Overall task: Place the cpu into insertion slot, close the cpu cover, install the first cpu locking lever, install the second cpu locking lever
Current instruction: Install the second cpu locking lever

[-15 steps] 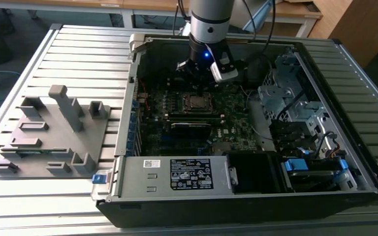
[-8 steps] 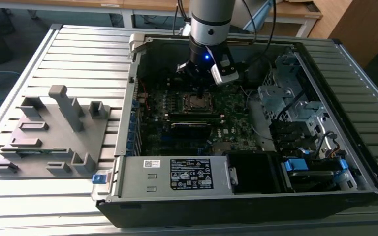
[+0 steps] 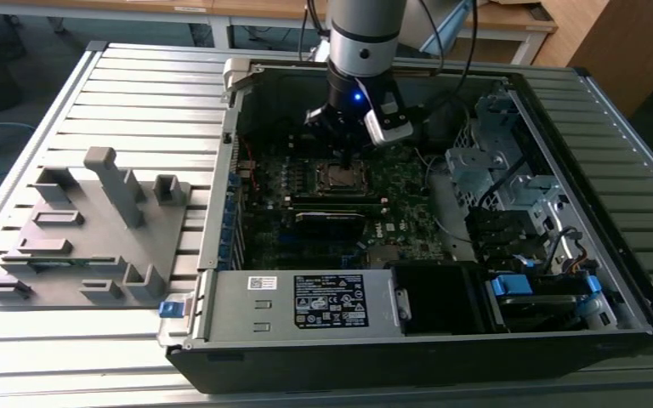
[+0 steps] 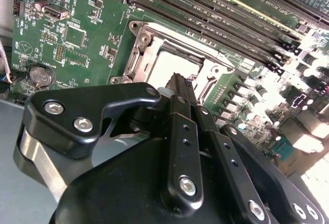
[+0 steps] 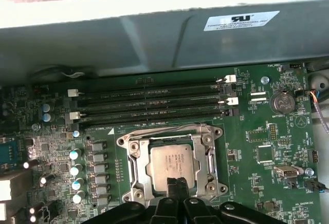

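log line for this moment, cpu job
gripper: shut, tips at edge of cpu | cpu: seated in insertion slot | cpu cover: down around the chip | levers: cannot tell

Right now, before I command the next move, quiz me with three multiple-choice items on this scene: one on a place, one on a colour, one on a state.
1. Where is the cpu?
A. On the grey fixture outside the case
B. On the motherboard, at the claw tips
C. Lifted high in the claw

2. What colour is the motherboard?
A. Green
B. Red
C. White

3. How does the cpu cover stand?
A. Upright
B. Taken off
C. Lying flat around the cpu

Answers:
1 B: in the first wrist view, the silver chip sits in its socket.
2 A: both wrist views show a green board.
3 C: the metal frame lies level around the chip's top.
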Controlling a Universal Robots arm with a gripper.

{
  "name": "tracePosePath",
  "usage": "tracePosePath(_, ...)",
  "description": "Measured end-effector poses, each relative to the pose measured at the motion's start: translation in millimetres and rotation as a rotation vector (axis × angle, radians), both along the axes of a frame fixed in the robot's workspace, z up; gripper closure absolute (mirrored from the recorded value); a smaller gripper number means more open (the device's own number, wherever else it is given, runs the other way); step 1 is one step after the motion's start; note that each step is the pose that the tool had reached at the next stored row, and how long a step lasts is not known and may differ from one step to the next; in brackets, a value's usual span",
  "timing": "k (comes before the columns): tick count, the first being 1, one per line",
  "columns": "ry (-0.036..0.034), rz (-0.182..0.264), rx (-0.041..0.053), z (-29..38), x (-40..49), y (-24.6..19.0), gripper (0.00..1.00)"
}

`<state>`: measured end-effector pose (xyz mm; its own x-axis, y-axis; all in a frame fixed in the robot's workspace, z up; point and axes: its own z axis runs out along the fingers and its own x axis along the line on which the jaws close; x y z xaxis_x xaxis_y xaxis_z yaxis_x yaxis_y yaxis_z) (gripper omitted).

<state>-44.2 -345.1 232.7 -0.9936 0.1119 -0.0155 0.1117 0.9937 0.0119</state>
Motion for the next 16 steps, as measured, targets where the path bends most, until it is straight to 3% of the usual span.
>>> tracePosePath(6, -0.0001, 0.000, 0.0003, 3.1, 0.1, -0.5, 0.90)
tracePosePath(16, 0.0000, 0.000, 0.0001, 3.1, 0.0, -8.9, 0.90)
